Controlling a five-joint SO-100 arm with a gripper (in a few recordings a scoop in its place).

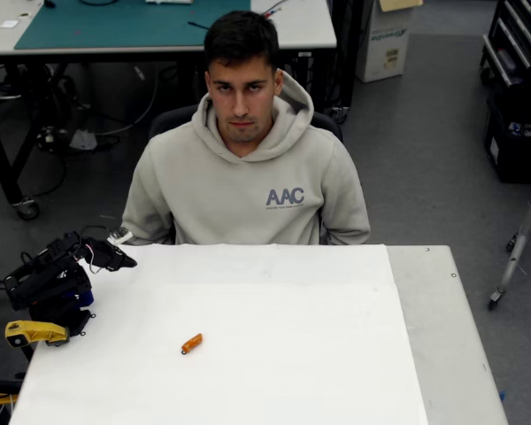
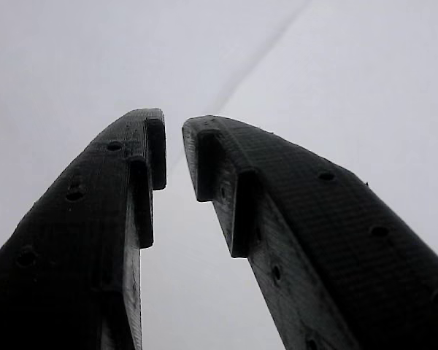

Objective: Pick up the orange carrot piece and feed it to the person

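The orange carrot piece (image 1: 191, 343) lies on the white table (image 1: 336, 354), left of the middle and toward the near edge. The person (image 1: 248, 177) in a light hoodie sits behind the table's far edge, facing it. My black gripper (image 1: 124, 260) hangs over the table's far left corner, well away from the carrot and up-left of it in the overhead view. In the wrist view the gripper (image 2: 174, 127) points at pale tabletop. Its fingers (image 2: 277, 211) are nearly together, with a thin slit and nothing between them.
A yellow plastic clamp (image 1: 34, 333) holds the arm's base at the table's left edge. A bare grey strip (image 1: 442, 336) of table runs along the right. Behind the person stands a desk with a green mat (image 1: 115, 22), with cables beneath it.
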